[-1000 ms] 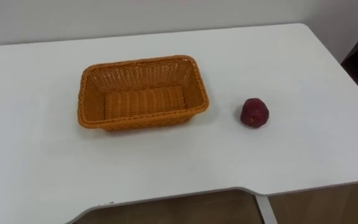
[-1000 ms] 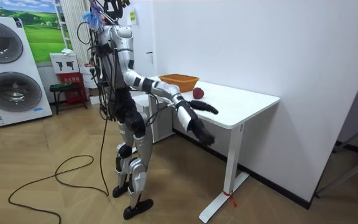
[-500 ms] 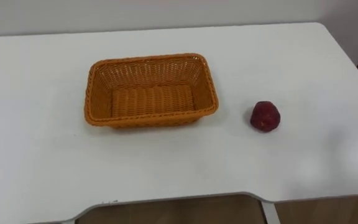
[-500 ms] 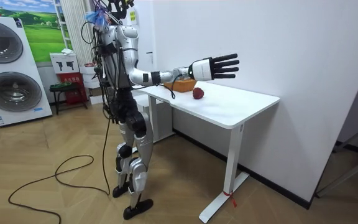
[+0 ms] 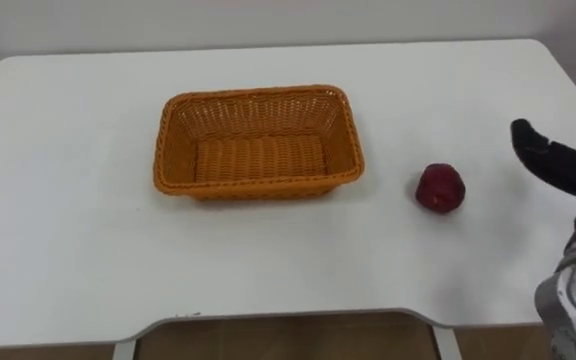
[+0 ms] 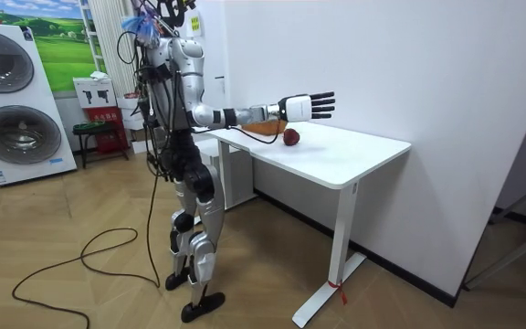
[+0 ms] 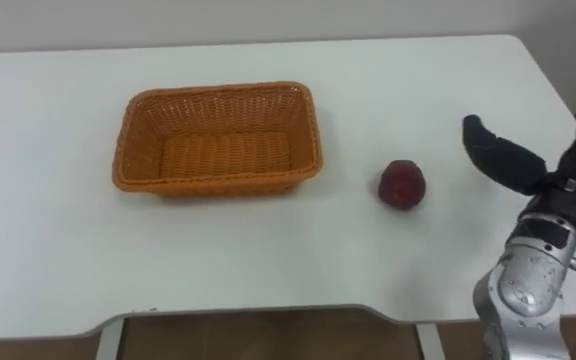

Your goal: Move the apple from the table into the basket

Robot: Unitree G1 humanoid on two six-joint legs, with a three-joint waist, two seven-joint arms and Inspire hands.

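A dark red apple point(image 5: 439, 188) lies on the white table point(image 5: 68, 250), a little to the right of an empty orange wicker basket point(image 5: 258, 96). My right hand point(image 5: 558, 165) comes in from the right edge and hovers apart from the apple, on its right. In the room view the right hand point(image 6: 309, 106) is stretched out above the table with straight, spread fingers, open and holding nothing, just above the apple point(image 6: 290, 137). I stand at the table's long front edge.
The table's front edge point(image 5: 298, 318) runs close below the basket and apple, with wooden floor beneath. A white wall stands behind the table. Washing machines point(image 6: 16, 100) stand far off at the room view's left.
My right arm rose from below the table edge to stretch over the table, then dropped slightly, and the hand entered the eye views at the right. The head camera shifted; basket and apple stayed put.
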